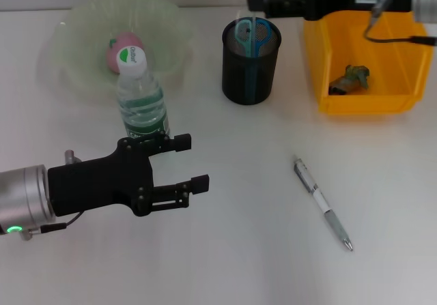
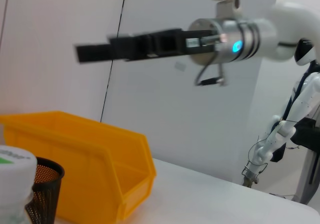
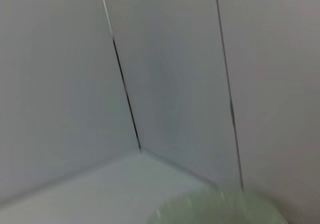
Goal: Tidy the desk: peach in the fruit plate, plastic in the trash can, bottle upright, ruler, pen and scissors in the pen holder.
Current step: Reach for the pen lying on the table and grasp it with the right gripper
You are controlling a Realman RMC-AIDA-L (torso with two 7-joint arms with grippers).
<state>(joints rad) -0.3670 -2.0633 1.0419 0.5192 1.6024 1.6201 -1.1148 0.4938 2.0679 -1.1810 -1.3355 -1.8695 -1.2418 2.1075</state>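
While the left gripper (image 1: 190, 162) hovers low over the near left part of the white desk (image 1: 239, 264), its black fingers (image 1: 199, 181) stand apart with nothing between them, just in front of the water bottle (image 1: 141, 100). That bottle stands upright with its white cap on. Toward the near right, the pen (image 1: 322, 203) lies flat on the desk, slanting, well apart from everything else. Farther back, near the middle of the far edge, the black mesh pen holder (image 1: 250, 61) holds the blue-handled scissors (image 1: 250, 35). At the far left, the pale green fruit plate (image 1: 82, 39) holds the pink peach (image 1: 119, 51), behind the bottle. At the far right, the yellow trash can (image 1: 365, 59) contains a crumpled piece of plastic (image 1: 351, 78). The right gripper (image 1: 258, 1) hangs above its far edge; its fingers are apart.
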